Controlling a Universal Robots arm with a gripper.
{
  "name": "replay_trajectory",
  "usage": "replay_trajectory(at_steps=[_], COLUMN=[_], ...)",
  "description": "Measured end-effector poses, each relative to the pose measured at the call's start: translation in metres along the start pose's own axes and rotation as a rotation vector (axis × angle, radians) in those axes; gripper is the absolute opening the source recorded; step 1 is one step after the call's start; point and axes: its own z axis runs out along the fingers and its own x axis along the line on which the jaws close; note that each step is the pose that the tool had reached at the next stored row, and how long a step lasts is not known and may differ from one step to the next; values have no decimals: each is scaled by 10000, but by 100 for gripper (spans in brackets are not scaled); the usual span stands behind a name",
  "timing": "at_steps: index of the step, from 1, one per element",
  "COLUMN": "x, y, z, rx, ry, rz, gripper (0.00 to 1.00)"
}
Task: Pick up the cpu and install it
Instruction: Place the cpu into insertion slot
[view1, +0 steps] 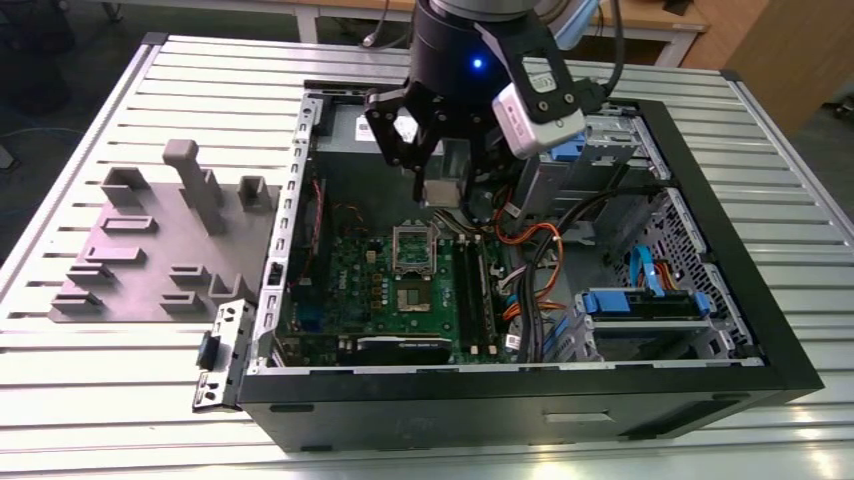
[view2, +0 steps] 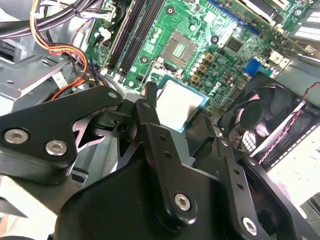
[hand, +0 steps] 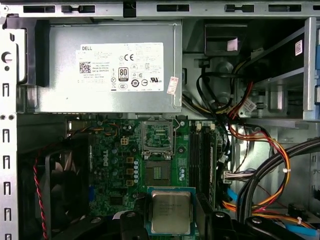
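The cpu (hand: 171, 211), a thin square chip with a silver-grey top, sits between the fingers of my gripper (hand: 170, 216), which is shut on its edges. The second wrist view shows the cpu (view2: 176, 102) clamped by the black fingers (view2: 150, 100) above the green motherboard. In the exterior view my gripper (view1: 441, 192) hangs inside the open computer case with the cpu (view1: 442, 190) a little above and behind the open socket (view1: 414, 252). The socket (hand: 158, 137) lies bare on the board, its metal frame raised.
A grey power supply (hand: 110, 67) fills the case's back. Black memory sticks (hand: 200, 155) and orange and black cables (hand: 260, 150) flank the socket. A fan (view2: 260, 120) sits beside the board. A grey fixture plate (view1: 160, 240) lies outside the case (view1: 534, 400), at the exterior view's left.
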Motion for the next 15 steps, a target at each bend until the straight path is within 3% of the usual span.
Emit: replay_trajectory(at_steps=[5,15], x=[-1,-1], y=[1,1], z=[43,67], rx=[1,1], ry=[0,0], rz=[0,0], gripper=[47,47])
